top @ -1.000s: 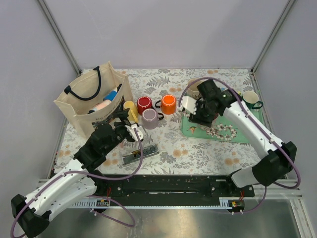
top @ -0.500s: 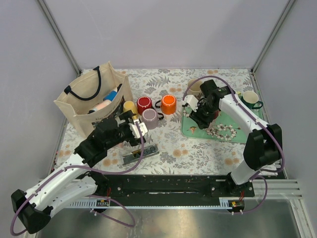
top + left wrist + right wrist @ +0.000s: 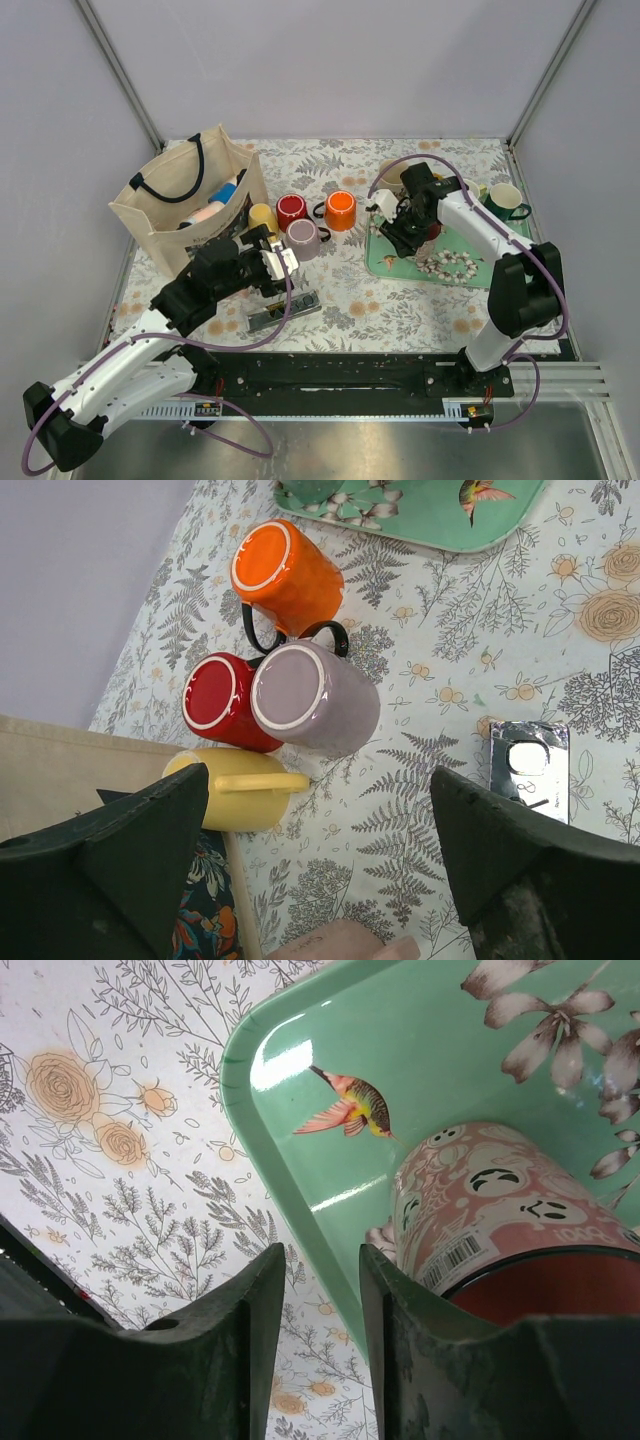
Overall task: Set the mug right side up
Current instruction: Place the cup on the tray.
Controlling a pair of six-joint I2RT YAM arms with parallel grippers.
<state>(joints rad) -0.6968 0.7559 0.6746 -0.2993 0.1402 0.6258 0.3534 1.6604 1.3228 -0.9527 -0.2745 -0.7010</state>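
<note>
A pink patterned mug point(image 3: 490, 1210) with a dark red inside stands on the green tray point(image 3: 330, 1090); it also shows in the top view point(image 3: 431, 230). My right gripper point(image 3: 322, 1280) hangs beside it over the tray's front rim, its jaws a narrow gap apart with nothing between them; it is also in the top view point(image 3: 398, 228). The mug touches the outside of the right finger. My left gripper point(image 3: 320, 810) is wide open and empty, above the table just short of the orange point(image 3: 285, 575), red point(image 3: 225, 700) and lilac point(image 3: 315, 695) mugs, which stand base up, and a yellow mug point(image 3: 235, 790) that also stands base up.
A canvas tote bag point(image 3: 185, 205) stands at the left. A silver foil packet point(image 3: 528, 770) lies on the floral cloth near the left gripper. A beige mug point(image 3: 392, 172) and a green mug point(image 3: 507, 200) stand on the tray point(image 3: 480, 270), along its back edge.
My left gripper moved slightly down and toward the front of the table, then held still. My right gripper moved down over the tray beside the pink mug.
</note>
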